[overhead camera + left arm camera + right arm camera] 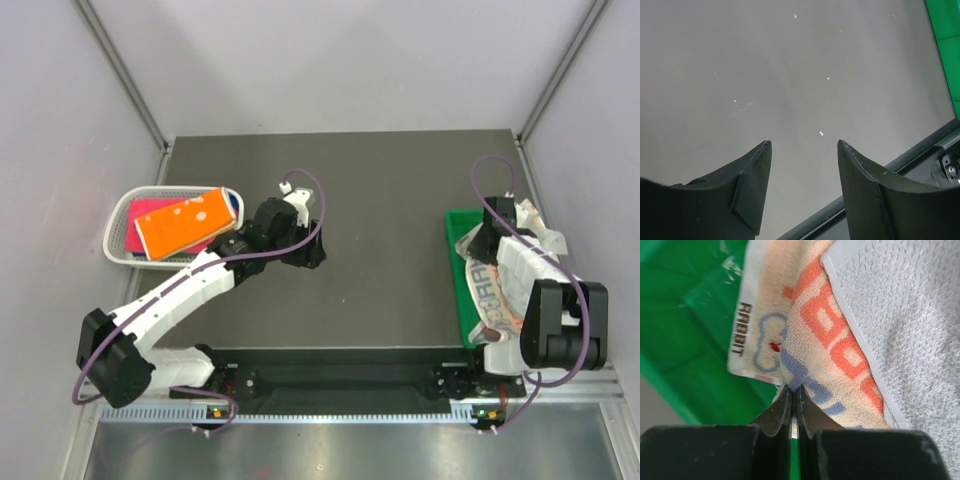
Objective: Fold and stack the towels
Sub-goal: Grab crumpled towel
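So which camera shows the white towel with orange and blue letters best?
The right wrist view: the white towel with letter print is close up, letters sharp. The top view shows it small and partly hidden, on the green plastic tray. The left wrist view shows none of it.

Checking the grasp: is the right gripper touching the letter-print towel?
Touching. Right wrist view: the right gripper, shut, pinches the letter-print towel at its edge.
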You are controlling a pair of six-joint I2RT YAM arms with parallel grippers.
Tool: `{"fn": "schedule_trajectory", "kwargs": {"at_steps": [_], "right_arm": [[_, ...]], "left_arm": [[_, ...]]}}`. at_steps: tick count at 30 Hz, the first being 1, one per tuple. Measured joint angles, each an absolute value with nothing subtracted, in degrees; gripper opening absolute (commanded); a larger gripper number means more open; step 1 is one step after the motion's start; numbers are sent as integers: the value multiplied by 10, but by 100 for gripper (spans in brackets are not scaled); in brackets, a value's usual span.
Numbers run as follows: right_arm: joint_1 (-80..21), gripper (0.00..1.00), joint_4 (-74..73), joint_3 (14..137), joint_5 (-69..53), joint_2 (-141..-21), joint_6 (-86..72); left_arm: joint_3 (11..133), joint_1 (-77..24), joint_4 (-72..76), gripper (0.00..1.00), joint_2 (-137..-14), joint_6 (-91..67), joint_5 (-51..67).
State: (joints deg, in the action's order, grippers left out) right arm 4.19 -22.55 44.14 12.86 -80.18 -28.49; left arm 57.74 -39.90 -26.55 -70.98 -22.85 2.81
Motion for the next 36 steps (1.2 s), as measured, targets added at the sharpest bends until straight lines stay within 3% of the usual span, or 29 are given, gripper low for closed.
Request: {"fn": "schedule_trajectory", "kwargs": {"at_steps": [12,17,20,29,33,36], "right_arm": [[41,2,-260,523,61,-695,-271],[39,39,-264,524,55,-697,-266],[39,48,-265,518,66,-698,-261],[96,56,-263,487,112,-700,-255],[107,71,-262,458,138,-707,-256],[111,73,-258,427,162,-707,-260]], "left_arm": [[578,-399,-266,60,-725,-228,14],[580,-399,-266,60,-734,-228,12],[580,-399,-266,60,-734,-228,12],[580,-399,-267,60,-734,-228,15],[580,-399,-267,60,-733,-228,15],[579,-399,-267,60,-733,-228,17]]}}
